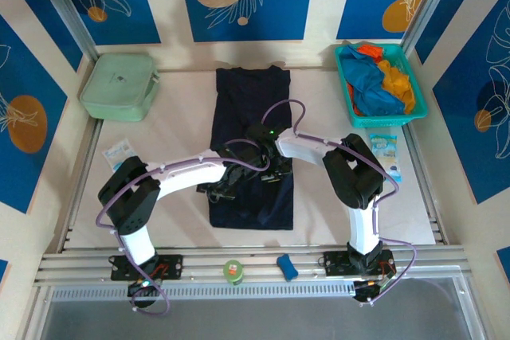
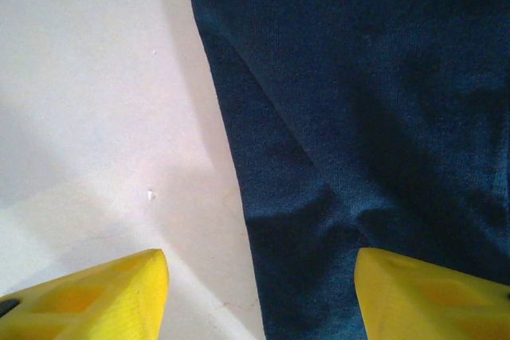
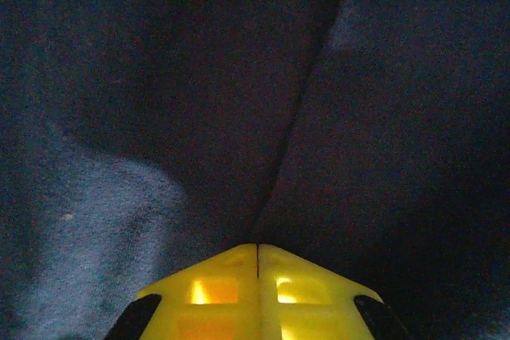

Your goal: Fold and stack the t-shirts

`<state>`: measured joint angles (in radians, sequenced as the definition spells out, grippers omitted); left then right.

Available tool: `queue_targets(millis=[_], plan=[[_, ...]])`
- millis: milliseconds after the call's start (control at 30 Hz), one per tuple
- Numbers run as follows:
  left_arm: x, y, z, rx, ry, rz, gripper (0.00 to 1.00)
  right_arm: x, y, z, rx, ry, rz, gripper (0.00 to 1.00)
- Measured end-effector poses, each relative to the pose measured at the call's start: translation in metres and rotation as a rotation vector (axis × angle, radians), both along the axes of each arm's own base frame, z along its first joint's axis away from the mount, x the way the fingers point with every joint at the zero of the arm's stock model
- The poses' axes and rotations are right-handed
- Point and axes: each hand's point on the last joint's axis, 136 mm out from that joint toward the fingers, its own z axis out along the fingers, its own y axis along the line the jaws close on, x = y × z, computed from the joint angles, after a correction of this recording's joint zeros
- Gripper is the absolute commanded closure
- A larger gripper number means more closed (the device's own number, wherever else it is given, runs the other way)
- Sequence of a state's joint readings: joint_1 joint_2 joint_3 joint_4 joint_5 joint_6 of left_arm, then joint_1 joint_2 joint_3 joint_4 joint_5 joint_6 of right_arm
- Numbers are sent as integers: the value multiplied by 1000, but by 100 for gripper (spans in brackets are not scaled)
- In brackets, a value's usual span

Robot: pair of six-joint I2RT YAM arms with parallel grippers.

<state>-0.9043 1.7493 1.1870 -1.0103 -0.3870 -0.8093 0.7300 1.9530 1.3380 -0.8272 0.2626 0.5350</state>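
A large dark navy t-shirt [image 1: 251,109] lies flat and lengthwise in the middle of the table. My left gripper [image 2: 259,276] is open low over the shirt's left edge, one yellow finger [image 2: 119,292] above bare table and the other above the cloth [image 2: 358,117]. From above it sits at the shirt's lower left [image 1: 227,185]. My right gripper [image 3: 257,248] is shut, pinching a crease of the navy cloth [image 3: 159,77] near the shirt's middle [image 1: 267,166]. Bright blue [image 1: 368,77] and orange [image 1: 398,77] t-shirts lie bunched in the basket.
The teal basket [image 1: 414,109] stands at the back right and a pale green box [image 1: 118,85] at the back left. Small packets lie at left [image 1: 118,153] and right [image 1: 385,153]. A green roll [image 1: 233,271] and a blue object [image 1: 287,267] rest on the front rail.
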Motion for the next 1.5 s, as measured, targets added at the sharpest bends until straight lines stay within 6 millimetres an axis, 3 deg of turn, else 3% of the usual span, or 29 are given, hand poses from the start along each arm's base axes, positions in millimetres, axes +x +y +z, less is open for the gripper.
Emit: queue_targets(millis=[400,567,767,800,900,1000,1100,1167,1200,1300,1333,1400,1433,1500], plan=[[1,2,2,11,-10,-2,33,-5,13,2,58,22,19,100],[7,8,23,8,-75,-20,26,-7,29,5,131,33,31,100],[30,1,71,-46,-232,-100,0,-3,29,21,170,9,46,69],[35,-2,78,-55,-259,-109,1,-1,29,26,178,-2,53,67],[53,-16,104,-72,-342,-174,1,8,21,51,214,-57,58,63],[70,-28,129,-75,-416,-245,1,21,5,93,271,-154,59,61],[85,-39,153,-67,-494,-338,0,26,-20,151,345,-315,85,54],[92,-46,172,-72,-559,-431,1,23,-42,200,396,-484,118,42],[94,-49,181,-78,-595,-474,1,20,-50,219,412,-560,140,37],[90,-51,220,-105,-758,-621,0,-3,-76,274,451,-821,229,35],[87,-50,235,-121,-831,-672,0,-13,-81,284,454,-883,271,34],[76,-50,259,-142,-976,-804,0,-34,-85,293,465,-967,368,22],[69,-51,267,-146,-1047,-885,1,-40,-85,292,465,-989,412,15],[52,-52,271,-109,-1149,-1061,0,-49,-81,280,460,-979,497,13]])
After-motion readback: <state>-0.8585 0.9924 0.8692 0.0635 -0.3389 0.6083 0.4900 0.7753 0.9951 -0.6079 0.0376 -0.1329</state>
